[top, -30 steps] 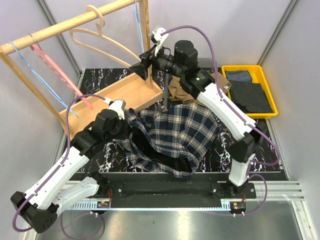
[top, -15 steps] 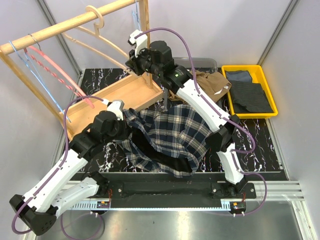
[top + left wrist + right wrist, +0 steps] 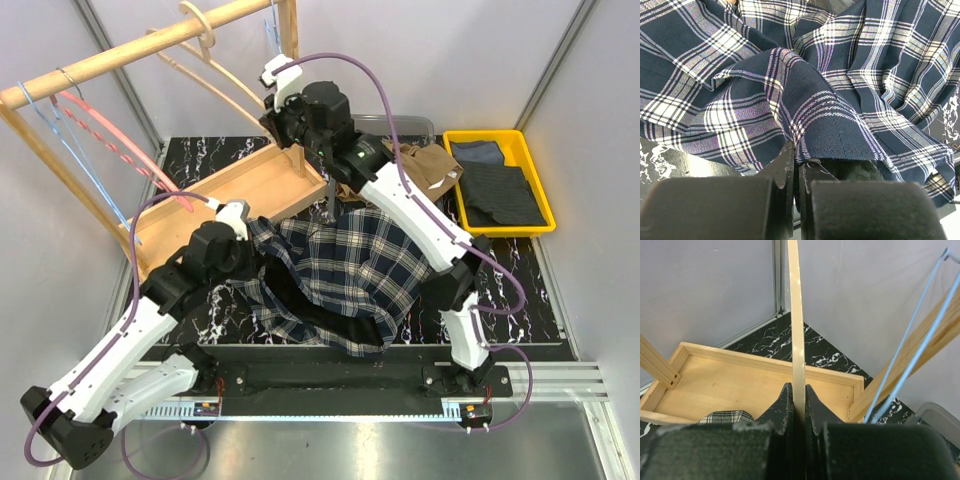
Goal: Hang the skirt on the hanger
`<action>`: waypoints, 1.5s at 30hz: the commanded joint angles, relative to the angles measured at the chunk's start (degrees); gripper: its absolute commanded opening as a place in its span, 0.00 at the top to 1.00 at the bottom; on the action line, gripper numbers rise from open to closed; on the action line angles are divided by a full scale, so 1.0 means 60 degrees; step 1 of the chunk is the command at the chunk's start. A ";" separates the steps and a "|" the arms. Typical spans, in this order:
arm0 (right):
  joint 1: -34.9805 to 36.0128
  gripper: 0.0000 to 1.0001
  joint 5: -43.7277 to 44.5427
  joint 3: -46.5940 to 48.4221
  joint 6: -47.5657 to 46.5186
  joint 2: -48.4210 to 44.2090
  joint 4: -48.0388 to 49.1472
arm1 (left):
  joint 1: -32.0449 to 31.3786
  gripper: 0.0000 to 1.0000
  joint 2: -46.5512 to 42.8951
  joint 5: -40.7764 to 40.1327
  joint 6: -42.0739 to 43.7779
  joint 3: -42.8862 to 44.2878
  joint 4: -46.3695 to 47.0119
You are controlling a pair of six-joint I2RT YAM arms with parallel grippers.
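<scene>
The tan-brown skirt (image 3: 425,165) lies crumpled at the back of the table, behind my right arm. A light-blue wire hanger (image 3: 272,35) (image 3: 910,335) hangs at the right end of the rail, by the upright post. My right gripper (image 3: 272,120) (image 3: 799,395) is not on it. It is shut on the lower arm of a thick pale wooden hanger (image 3: 225,85) (image 3: 796,315) that hangs from the rail. My left gripper (image 3: 252,250) (image 3: 797,160) is shut on a hem of the dark blue-and-white plaid shirt (image 3: 345,265) (image 3: 805,100) spread over the table's middle.
The wooden rail (image 3: 120,50) stands on a wooden tray base (image 3: 230,190) at the back left. It also carries a pink wavy hanger (image 3: 120,145) and another blue wire one (image 3: 60,130). A yellow bin (image 3: 540,180) with dark grey cloth (image 3: 505,190) sits at the back right.
My right arm moved slightly at the rack, and its gripper closed on the wooden hanger's arm. The hangers on the rail have shifted. The left arm has stayed put.
</scene>
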 commanded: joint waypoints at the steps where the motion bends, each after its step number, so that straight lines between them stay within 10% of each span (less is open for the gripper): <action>1: 0.0084 1.00 0.0113 -0.0202 -0.0123 -0.1550 0.1186 | -0.0021 1.00 0.0109 -0.0178 -0.0022 0.0038 0.0708; 19: 0.0347 1.00 -0.0226 -0.8344 0.0008 -0.9384 -0.0877 | -0.0021 1.00 0.1148 -0.0485 0.0095 0.1048 0.0664; 45: 0.0347 1.00 0.0568 -0.9064 0.2338 -1.3020 -0.7501 | 0.0711 1.00 0.5675 -0.1980 0.1238 0.5956 -0.0259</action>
